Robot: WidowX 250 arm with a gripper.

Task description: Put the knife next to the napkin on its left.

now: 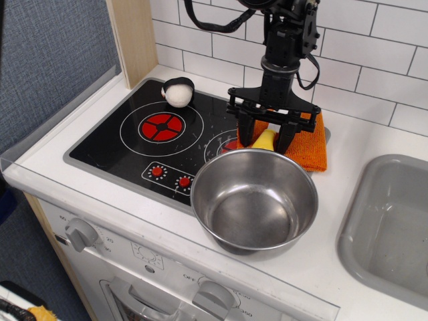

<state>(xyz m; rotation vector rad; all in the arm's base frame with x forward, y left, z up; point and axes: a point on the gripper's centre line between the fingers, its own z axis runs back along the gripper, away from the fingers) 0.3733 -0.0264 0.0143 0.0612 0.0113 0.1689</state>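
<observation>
The knife (265, 139) shows its yellow handle, lying at the front edge of the orange napkin (309, 144), just behind the steel bowl's rim; part of its white blade shows between the fingers. My gripper (267, 136) hangs straight down over it. The black fingers (287, 137) stand one on each side of the handle with a gap to it, so the jaws look open. The fingertips reach down to the napkin. The napkin lies at the right end of the black hob (114, 144).
A large steel bowl (254, 199) stands right in front of the knife and napkin. A white ball in a black cup (178, 91) sits at the hob's back left. A grey sink (391, 221) is at the right. Tiled wall behind.
</observation>
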